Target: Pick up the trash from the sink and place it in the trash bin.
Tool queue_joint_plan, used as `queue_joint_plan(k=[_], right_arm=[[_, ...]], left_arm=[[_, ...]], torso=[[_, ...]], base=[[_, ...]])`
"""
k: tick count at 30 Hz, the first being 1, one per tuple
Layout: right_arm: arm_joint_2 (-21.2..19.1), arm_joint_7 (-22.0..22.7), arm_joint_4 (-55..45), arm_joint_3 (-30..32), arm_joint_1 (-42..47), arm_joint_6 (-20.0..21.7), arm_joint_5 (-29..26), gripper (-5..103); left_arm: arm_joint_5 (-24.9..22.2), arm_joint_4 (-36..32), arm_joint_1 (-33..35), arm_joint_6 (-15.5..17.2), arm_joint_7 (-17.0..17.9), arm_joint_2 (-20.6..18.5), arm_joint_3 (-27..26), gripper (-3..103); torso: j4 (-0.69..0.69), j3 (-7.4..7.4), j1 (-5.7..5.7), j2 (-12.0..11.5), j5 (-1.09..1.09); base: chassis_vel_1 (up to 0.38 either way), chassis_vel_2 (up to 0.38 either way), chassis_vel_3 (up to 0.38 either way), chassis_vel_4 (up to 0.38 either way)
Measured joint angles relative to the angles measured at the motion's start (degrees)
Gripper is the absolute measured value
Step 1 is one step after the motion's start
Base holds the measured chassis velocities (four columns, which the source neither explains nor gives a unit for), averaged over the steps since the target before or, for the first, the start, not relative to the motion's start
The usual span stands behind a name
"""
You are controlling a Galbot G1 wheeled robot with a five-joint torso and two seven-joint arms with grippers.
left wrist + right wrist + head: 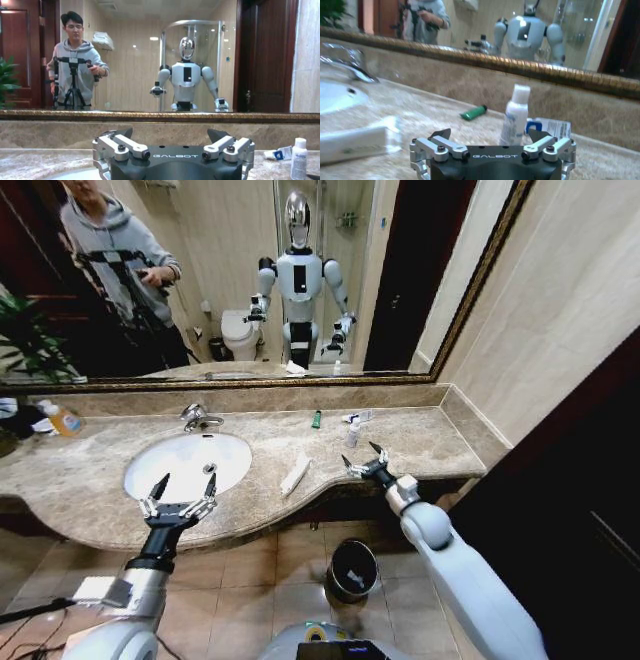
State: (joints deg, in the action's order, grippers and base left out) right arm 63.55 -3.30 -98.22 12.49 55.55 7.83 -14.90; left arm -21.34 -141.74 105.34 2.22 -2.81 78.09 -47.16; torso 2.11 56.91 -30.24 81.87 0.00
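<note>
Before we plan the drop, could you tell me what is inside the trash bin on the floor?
The trash bin holds a small whitish scrap against its dark lining; the rest of its inside is too shadowed to tell.

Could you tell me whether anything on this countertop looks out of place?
Yes: litter lies on the countertop beside the sink, not in the bin: a white packet at the front edge, a green tube and a wrapper near the mirror.
</note>
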Motion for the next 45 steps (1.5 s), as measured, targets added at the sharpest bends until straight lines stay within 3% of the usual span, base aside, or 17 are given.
queue_joint_plan(k=[9,19,23,27,32,38,44,45], right_arm=[[2.9,0.7,11.7,-1.7,-9.2,-2.2,-0.3,100],[4.2,-1.0,17.1,-1.8,-13.3,-2.4,-1.2,101],[4.7,-2.4,18.5,-1.9,-13.9,-3.1,-1.1,89],[4.8,-3.1,18.7,-1.8,-13.9,-3.3,-1.0,67],[4.9,-3.4,18.6,-1.7,-13.8,-3.4,-0.8,56],[4.7,-3.6,17.2,-1.3,-12.7,-3.3,-0.6,30],[4.3,-3.6,16.3,-1.1,-12.1,-3.0,-0.8,20],[4.3,-3.6,15.8,-0.9,-11.7,-3.0,-0.8,14]], left_arm=[[0.0,0.0,0.0,0.0,0.0,0.0,0.0,100],[0.0,0.0,0.0,0.0,0.0,0.0,0.0,100],[0.0,0.0,0.0,0.0,0.0,0.0,0.0,100],[0.0,0.0,0.0,0.0,0.0,0.0,0.0,100],[0.0,0.0,0.0,0.0,0.0,0.0,0.0,100],[0.0,0.0,0.0,0.0,0.0,0.0,0.0,100],[0.0,0.0,0.0,0.0,0.0,0.0,0.0,100],[0.0,0.0,0.0,0.0,0.0,0.0,0.0,100]], torso=[[0.00,-0.01,0.00,0.0,0.00],[0.00,-0.01,0.01,0.0,0.00],[0.00,-0.01,0.01,0.0,0.00],[0.00,-0.01,0.01,0.0,0.00],[0.00,-0.01,0.01,0.0,0.00],[0.00,-0.01,0.01,0.0,0.00],[0.00,-0.01,0.01,0.0,0.00],[0.00,-0.01,0.01,0.0,0.00]], base=[[0.000,0.000,0.000,0.000],[0.000,0.000,0.000,0.000],[0.000,0.000,0.000,0.000],[0.000,0.000,0.000,0.000],[0.000,0.000,0.000,0.000],[0.000,0.000,0.000,0.000],[0.000,0.000,0.000,0.000],[0.000,0.000,0.000,0.000]])
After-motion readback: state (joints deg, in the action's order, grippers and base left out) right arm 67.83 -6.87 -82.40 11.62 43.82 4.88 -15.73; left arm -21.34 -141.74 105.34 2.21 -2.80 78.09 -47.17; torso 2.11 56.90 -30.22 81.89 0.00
